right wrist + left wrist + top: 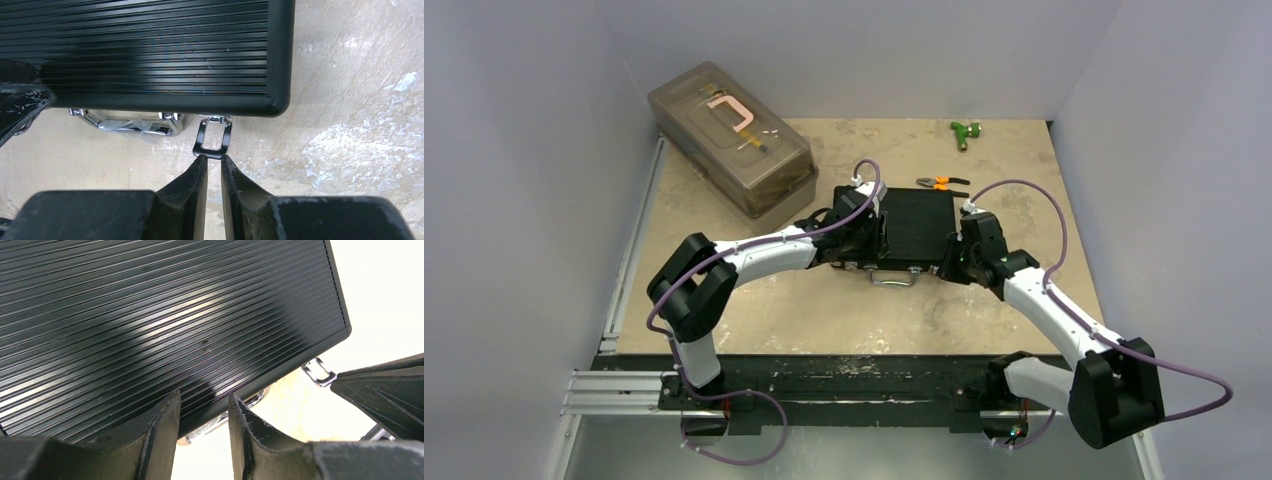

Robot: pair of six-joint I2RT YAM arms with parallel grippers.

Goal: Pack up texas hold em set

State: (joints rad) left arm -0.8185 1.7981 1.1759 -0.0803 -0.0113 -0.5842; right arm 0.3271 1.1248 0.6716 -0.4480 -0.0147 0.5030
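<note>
At mid-tabletop (824, 310) the black ribbed briefcase (916, 228) lay flat, lid down and shut. Its silver handle (894, 280) faced the arm bases.

Left pincer (864, 245) – at the case's left end. Left wrist view: left pincer (204, 425) had its fingers apart with nothing between them, poised over the near edge of the ribbed lid (165, 325). A silver latch loop (319, 372) hung off the case's near corner, with the other arm's dark finger just beside it.

Right pincer (949, 262) – at the case's near right corner. Right wrist view: right pincer (214, 165) had its fingers drawn almost together, only a narrow slit left. The tips met the lower bar of the latch loop (214, 137), which stuck out from the case edge onto the tabletop. Whether they actually pinched the bar, I could not tell. The handle (127, 122) lay just left of that latch.

Elsewhere on the tabletop:
- Translucent grey-brown plastic box (729, 150), lid on, far left, close to the case.
- Orange-handled pliers (944, 184) just beyond the case's far right corner.
- Small green tool (964, 132) near the back wall.
</note>
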